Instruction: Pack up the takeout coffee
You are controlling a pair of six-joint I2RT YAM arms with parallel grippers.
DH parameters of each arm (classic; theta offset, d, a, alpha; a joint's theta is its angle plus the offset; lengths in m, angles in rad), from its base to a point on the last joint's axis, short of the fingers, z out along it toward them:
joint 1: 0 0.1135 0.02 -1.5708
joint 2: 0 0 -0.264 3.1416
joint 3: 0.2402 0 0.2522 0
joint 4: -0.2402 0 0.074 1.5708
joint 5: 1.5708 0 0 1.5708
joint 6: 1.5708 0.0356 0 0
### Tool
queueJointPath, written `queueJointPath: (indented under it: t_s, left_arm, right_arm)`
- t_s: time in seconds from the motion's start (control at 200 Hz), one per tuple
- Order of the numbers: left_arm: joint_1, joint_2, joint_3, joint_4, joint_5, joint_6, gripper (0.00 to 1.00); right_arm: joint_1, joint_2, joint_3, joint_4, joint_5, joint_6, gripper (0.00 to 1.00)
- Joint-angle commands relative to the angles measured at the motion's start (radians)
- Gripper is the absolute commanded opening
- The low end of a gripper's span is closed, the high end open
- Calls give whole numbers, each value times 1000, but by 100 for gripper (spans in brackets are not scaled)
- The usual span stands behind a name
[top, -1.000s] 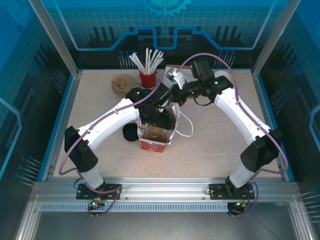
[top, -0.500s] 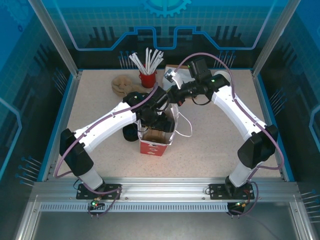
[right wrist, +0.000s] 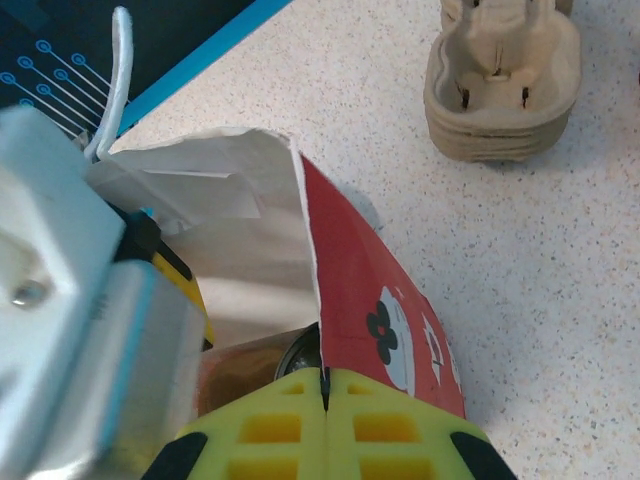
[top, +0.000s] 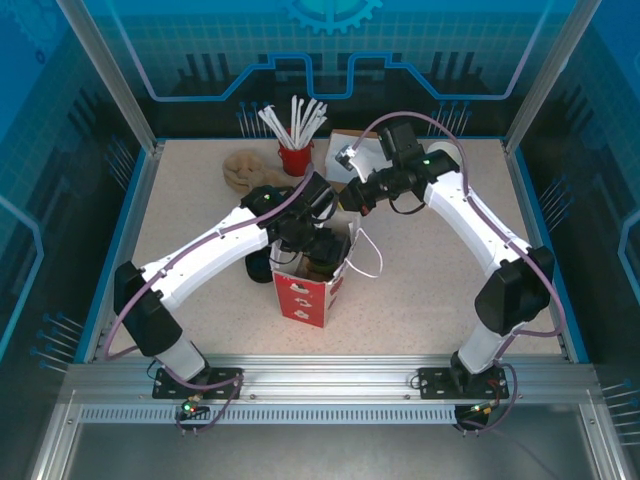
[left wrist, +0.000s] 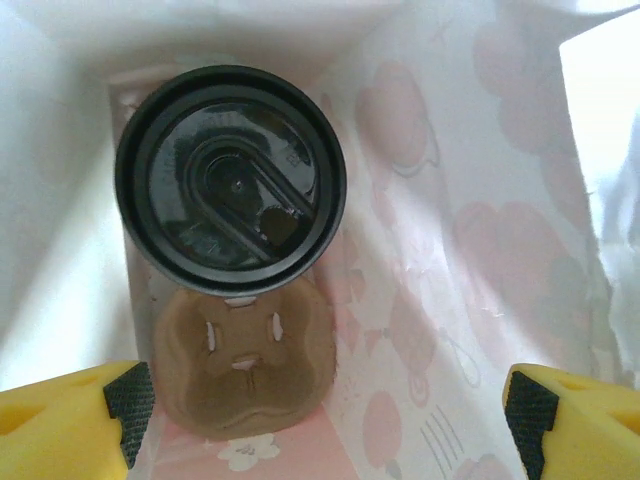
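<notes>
The takeout coffee (left wrist: 230, 180) stands inside the paper bag (top: 305, 295), which sits a little left of centre in the top external view. In the left wrist view its round black lid fills the upper left of the frame. The cup rests on a brown pulp carrier (left wrist: 245, 370) at the bottom of the bag, whose empty half shows just below the lid.

The left tool (left wrist: 330, 405) reaches down into the mouth of the bag with its jaws spread wide and nothing between them. Its yellow fingertips (left wrist: 120, 405) sit at the lower left and lower right corners of that frame, above the cup and apart from it.

The right tool (right wrist: 325, 395) is closed, its two yellow fingers pressed together on the top edge of the bag, where the red printed outside meets the white inside (the wall comes up straight between them). In the top external view this tool (top: 350, 195) meets the bag's upper right rim.

On the speckled worktop (top: 430, 290), a red cup of white straws (top: 296, 157) stands at the upper centre. A stack of pulp carriers (top: 240, 170) lies just left of it, and the same stack (right wrist: 500, 80) appears at the upper right of the right wrist view. The bag's white loop handle (top: 372, 255) hangs to its right.
</notes>
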Motion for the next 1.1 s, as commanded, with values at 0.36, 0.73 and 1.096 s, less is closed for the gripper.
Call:
queueJointPath:
  t_s: [0.36,0.73,1.096]
  left_arm:
    - [8,-56,257,20,35,-5,93]
    - [180,-104,397,14,-18,33,92]
    - [437,-89,360,-12,14,9,93]
  right_arm:
    - [-8,37,46,-45,22,-12,0]
    - [-8,56,73,-78,-60,-88,0]
    - [-39,115,156,-158,-187,-221,0]
